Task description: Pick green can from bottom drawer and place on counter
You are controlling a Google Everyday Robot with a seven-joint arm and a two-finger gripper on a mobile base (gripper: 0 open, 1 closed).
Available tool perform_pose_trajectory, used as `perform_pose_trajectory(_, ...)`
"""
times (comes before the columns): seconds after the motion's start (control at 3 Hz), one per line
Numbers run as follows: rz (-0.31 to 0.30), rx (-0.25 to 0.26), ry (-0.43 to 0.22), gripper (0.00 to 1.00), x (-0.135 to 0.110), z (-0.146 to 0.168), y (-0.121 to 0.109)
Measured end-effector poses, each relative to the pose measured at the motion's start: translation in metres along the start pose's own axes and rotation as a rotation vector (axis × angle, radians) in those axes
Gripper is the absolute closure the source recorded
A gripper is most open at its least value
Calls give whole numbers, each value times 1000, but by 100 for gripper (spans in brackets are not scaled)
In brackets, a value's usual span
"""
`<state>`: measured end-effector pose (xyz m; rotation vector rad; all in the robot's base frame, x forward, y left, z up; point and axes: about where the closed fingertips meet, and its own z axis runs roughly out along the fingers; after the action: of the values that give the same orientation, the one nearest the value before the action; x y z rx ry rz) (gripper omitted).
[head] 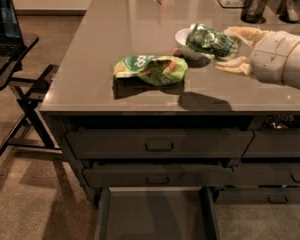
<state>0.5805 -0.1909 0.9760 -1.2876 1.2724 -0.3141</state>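
My gripper point(229, 48) is at the right, above the counter point(110, 39), shut on the green can point(211, 40). It holds the can on its side in the air, in front of the white bowl point(184, 38). The can's shadow falls on the counter near its front edge. The bottom drawer point(157, 215) stands pulled out below, its grey floor bare.
A green-and-orange snack bag point(151, 68) lies on the counter left of the can. A black mesh cup point(254, 5) and other items stand at the back right. A folding stand with a laptop point(5, 21) is at the left. Upper drawers are closed.
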Motion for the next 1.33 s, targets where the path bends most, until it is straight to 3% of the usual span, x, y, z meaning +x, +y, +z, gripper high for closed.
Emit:
perform_pose_trajectory(0.33,63,-8,51,100,24,6,2)
perform_pose_trajectory(0.67,127,-2,76,100,40,4,0)
perform_pose_trajectory(1.0,172,-27,85,100,48,7,9)
perform_pose_trajectory(1.33,163,-69,103,100,51,16,30)
